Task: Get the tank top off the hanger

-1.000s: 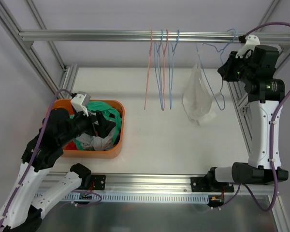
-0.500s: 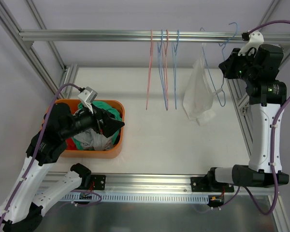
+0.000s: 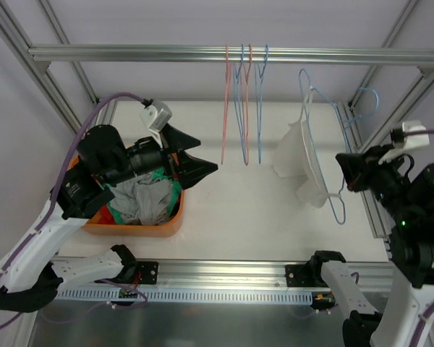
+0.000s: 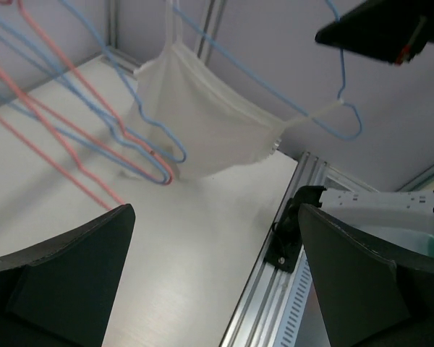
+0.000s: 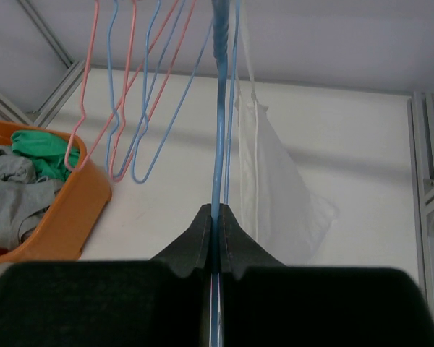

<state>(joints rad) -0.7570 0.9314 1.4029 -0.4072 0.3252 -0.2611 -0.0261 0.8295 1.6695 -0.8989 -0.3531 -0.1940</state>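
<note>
Nearest the arm bases, at the left, an orange plastic bin (image 3: 175, 220) sat on the white table (image 3: 239, 217), filled with crumpled grey and green clothes (image 3: 141, 206). Above its right rim, the left gripper (image 3: 202, 165) hovered with its black fingers (image 4: 72, 282) spread wide and nothing between them, pointing toward the garment. On the right side, the right gripper (image 3: 345, 173) had its jaws pressed together on the thin wire of a light blue wire hanger (image 5: 217, 144), holding it in mid-air above the table. The white, thin, slightly sheer tank top (image 3: 296, 155) hung from that hanger by its narrow straps, its body drooping in a loose, pointed pouch with soft folds and a ragged lower edge, clear of the table and well apart from the bin. Farthest back, a group of bare pink and blue wire hangers (image 3: 242, 108) hung from the horizontal aluminium rail (image 3: 130, 53).
</note>
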